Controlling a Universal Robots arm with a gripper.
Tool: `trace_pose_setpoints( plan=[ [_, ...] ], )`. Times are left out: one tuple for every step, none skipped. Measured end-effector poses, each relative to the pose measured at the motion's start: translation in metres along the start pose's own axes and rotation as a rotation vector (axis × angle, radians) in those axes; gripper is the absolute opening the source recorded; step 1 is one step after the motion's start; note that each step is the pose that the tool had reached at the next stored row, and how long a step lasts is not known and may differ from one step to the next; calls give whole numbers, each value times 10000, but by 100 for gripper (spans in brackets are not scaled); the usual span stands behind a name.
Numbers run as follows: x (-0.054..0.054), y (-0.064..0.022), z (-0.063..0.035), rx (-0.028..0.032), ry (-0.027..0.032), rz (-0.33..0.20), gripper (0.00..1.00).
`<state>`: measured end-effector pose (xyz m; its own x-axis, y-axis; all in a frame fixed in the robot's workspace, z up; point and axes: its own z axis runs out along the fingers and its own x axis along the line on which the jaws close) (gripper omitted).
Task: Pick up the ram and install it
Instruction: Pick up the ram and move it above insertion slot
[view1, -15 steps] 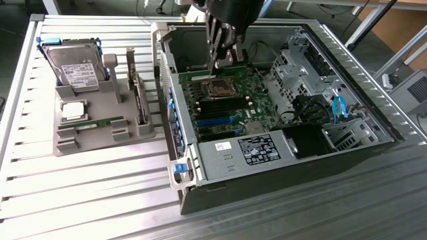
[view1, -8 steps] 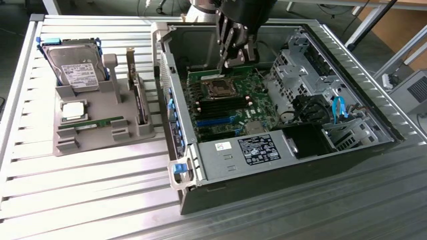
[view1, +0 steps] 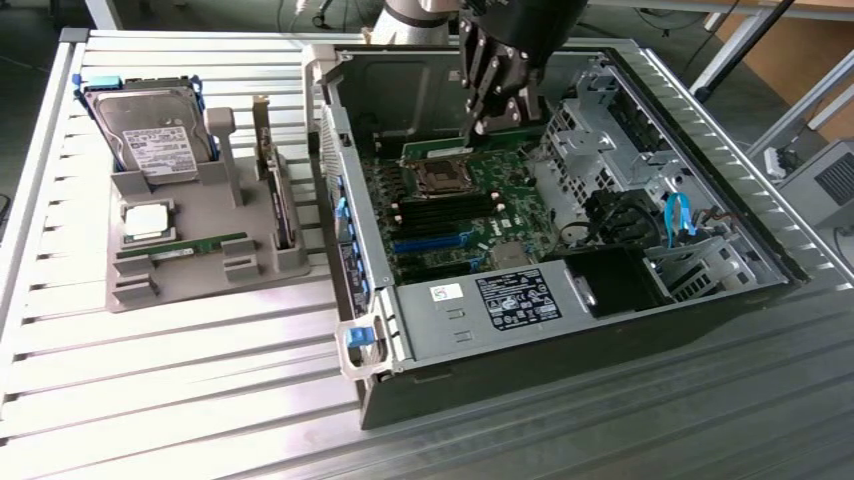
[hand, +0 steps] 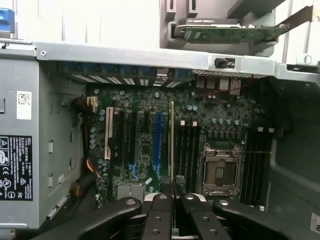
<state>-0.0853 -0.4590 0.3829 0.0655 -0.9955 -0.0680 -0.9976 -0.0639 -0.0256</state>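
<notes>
**Ram clamped over the open case**

Exterior view: at twelve o'clock, the black multi-fingered gripper (view1: 501, 128) hangs inside the open black computer case (view1: 561, 385). It is clamped on the long, thin green ram stick (view1: 438, 150) over the green motherboard (view1: 467, 225). A grey plastic parts tray (view1: 200, 285) sits at nine o'clock.

Wrist view: the ram (hand: 172, 145) runs edge-on between the fingers (hand: 160, 210), parallel to the black memory slots (hand: 187, 150).

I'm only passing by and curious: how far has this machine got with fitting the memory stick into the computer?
Done: the ram is picked up, pinched edge-on in the shut gripper, well clear of the grey tray.
In hand: it hangs inside the open computer case, above the motherboard's black slots.
Left: it does not look seated in a slot yet.
</notes>
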Motion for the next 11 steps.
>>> trace_pose_setpoints(
  plan=[
    [2,-38,1,0,1,0,11],
    [5,-82,1,0,1,-1,11],
    [8,-116,2,0,1,0,11],
    [11,-165,3,0,2,0,11],
    [13,-194,4,-1,2,0,11],
    [15,-232,5,0,2,0,11],
    [18,-273,6,0,1,0,11],
    [21,-312,7,0,2,0,11],
    [22,-332,7,0,1,0,11],
    [23,-351,7,0,2,0,11],
    [25,-381,8,0,2,-1,11]
  ],
)
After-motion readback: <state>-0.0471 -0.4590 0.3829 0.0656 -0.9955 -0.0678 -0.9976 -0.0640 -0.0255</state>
